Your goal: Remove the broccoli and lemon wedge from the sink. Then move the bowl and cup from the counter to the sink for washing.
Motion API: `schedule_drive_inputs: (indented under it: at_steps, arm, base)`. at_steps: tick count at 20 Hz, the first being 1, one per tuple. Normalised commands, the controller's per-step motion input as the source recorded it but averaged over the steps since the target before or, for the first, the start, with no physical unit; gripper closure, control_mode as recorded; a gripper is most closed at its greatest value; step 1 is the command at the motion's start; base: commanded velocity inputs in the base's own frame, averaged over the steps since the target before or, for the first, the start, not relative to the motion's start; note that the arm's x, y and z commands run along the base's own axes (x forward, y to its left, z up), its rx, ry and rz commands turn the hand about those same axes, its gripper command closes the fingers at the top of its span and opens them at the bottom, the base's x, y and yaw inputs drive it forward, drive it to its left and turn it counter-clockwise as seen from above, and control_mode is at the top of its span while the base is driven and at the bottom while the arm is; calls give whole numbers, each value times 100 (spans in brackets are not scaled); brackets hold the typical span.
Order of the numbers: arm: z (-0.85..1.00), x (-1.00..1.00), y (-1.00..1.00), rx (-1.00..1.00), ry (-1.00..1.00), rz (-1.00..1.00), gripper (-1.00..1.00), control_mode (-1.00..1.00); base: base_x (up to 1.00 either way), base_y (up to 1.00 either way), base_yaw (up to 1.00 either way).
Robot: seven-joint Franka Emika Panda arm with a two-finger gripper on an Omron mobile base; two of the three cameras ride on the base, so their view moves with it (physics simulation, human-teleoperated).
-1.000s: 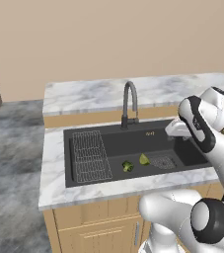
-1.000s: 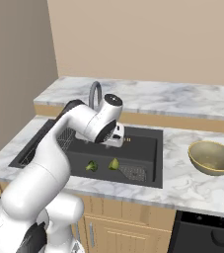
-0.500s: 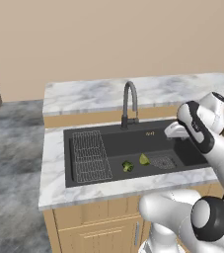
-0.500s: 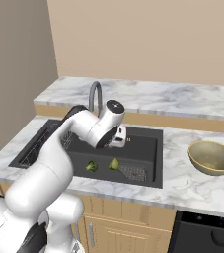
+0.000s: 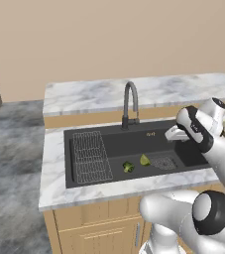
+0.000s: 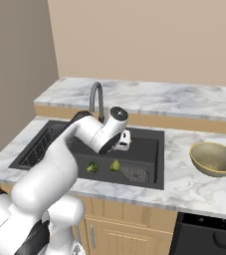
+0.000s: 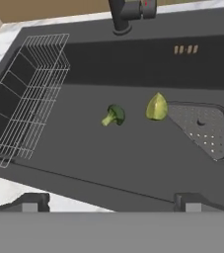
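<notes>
My gripper (image 7: 111,200) hangs spread wide, holding nothing, above the sink (image 7: 133,64). I should drop toward twelve o'clock onto the broccoli (image 7: 114,115), clear of the lemon wedge (image 7: 156,107) at its three o'clock.

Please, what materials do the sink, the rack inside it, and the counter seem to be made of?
The sink: matte black, perhaps stone composite; it shows no shine. The rack: thin pale wires, likely metal. The counter: white with grey veins, apparently polished marble.
</notes>
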Motion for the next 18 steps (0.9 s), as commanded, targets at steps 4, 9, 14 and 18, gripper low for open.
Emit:
schedule_drive_inputs:
  at_steps: [4, 9, 14, 18]
  arm:
    - [-11, 22, -12, 0, 2, 0, -100, -100]
    - [-12, 21, -8, 0, 1, 0, -100, -100]
    - [-15, 21, 0, 0, 4, -1, -100, -100]
    - [-12, 25, -3, 0, 5, -5, -100, -100]
  base:
    - [0, 0, 0]
    - [0, 0, 0]
    - [0, 0, 0]
    - [0, 0, 0]
